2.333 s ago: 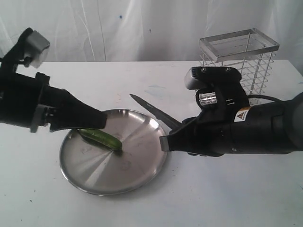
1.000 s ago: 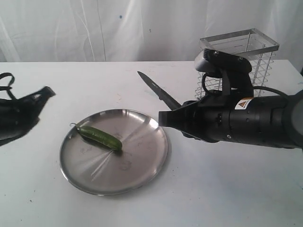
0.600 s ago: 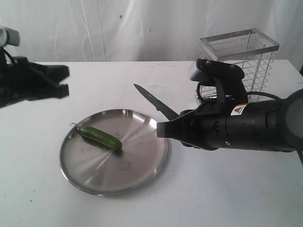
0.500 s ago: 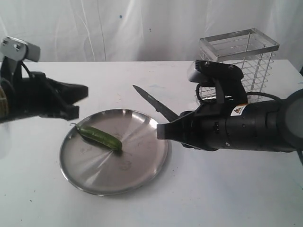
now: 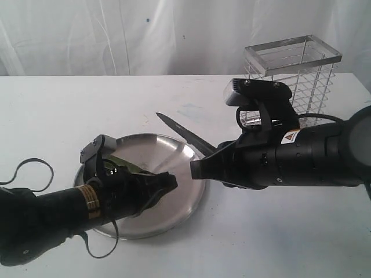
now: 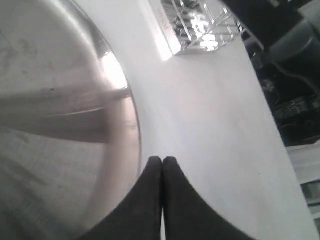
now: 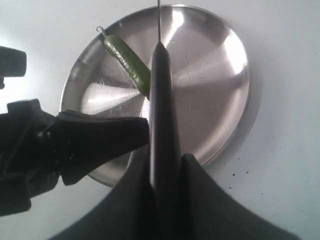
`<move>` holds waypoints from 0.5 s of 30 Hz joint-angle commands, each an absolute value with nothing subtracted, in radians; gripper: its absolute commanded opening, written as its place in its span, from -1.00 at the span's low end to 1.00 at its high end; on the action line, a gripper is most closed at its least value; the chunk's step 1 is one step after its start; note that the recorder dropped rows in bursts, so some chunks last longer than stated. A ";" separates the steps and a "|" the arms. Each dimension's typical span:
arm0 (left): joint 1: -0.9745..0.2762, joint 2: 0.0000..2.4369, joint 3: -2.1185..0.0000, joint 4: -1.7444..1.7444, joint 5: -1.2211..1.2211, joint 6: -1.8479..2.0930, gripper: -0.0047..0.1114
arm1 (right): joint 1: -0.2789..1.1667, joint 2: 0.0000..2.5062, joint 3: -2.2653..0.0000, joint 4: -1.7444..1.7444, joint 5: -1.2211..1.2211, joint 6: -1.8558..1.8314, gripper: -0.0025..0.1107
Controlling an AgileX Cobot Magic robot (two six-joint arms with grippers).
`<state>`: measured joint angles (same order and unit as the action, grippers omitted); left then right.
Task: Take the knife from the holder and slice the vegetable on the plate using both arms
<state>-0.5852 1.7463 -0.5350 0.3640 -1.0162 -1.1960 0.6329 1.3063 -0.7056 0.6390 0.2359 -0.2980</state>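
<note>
Right gripper: clamped on the handle of the knife, blade held above the rim of the plate.
Left gripper: fingers pressed together, empty, low over plate.
Holder: upright behind right gripper.
Vegetable: lying on plate, beside left gripper.

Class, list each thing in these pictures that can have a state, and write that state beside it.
Tall steel-wire basket holder: upright, looks empty.
Round stainless-steel plate: lying flat, right way up.
Small glossy green chilli pepper: whole, on the plate.
Slim all-dark knife: out of the holder, held aloft.
Right gripper: shut on the knife.
Left gripper: shut, holding nothing.
</note>
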 commanded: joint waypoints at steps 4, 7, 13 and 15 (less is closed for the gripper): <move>-0.601 1.830 -0.574 0.343 -1.200 -1.202 -0.92 | 0.627 1.307 -0.712 0.640 0.223 -0.288 -0.96; -0.601 1.843 -0.604 0.346 -1.205 -1.207 -0.92 | 0.627 1.307 -0.712 0.640 0.253 -0.288 -0.96; -0.601 1.843 -0.663 0.397 -1.221 -1.215 -0.92 | 0.627 1.341 -0.712 0.665 0.294 -0.288 -0.96; -0.601 1.843 -0.673 0.413 -1.221 -1.217 -0.92 | 0.627 1.355 -0.712 0.678 0.299 -0.288 -0.96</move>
<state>-0.5933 1.8460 -0.6541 0.3816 -1.1956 -1.2115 0.6329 1.3381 -0.7087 0.6622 0.2760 -0.2878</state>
